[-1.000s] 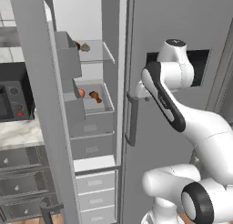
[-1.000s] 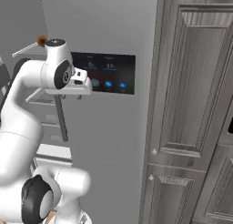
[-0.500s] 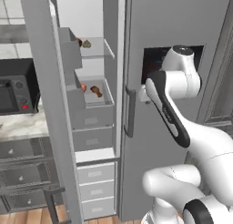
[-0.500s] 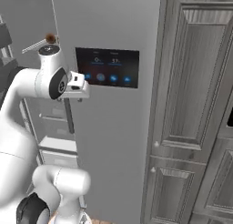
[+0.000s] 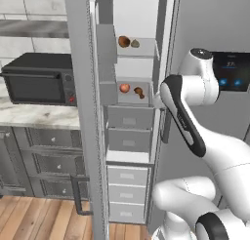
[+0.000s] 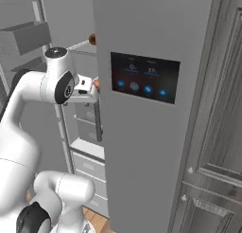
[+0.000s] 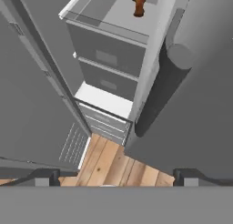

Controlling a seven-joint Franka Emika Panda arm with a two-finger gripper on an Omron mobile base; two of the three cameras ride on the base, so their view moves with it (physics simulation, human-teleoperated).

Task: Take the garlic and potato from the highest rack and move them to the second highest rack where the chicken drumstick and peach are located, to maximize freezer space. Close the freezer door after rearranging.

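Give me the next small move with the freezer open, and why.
Probably raise the tool up and in toward the top rack, aiming at the potato. The tool is open and empty, low beside the door handle, while the potato and garlic both sit up there; the peach and drumstick wait one rack down.

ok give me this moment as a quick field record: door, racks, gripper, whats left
freezer door: open
top rack: potato and garlic, side by side
second rack: peach and chicken drumstick
gripper: open, empty, beside the other door's handle
left to do: both moves, then closing the door
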